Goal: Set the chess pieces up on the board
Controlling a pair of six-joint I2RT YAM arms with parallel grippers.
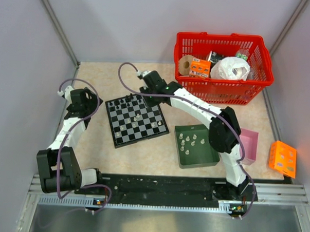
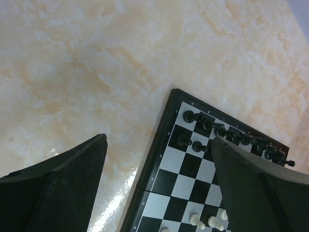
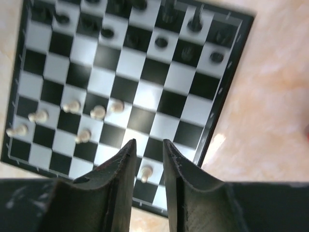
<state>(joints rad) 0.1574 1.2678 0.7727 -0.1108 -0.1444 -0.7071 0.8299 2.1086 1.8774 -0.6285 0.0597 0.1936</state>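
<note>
Nearest, a green tray on the desk holds whitish chess pieces. Beyond it lies the board, with black pieces along its far edge. The left pincer gapes wide and empty by the board's left corner. The right pincer, barely parted and gripping nothing, hangs over the board's far edge.

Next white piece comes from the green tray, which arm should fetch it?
Right. The green tray with the white pieces lies on its side, by its arm; the left gripper hangs at the opposite edge of the board.
</note>
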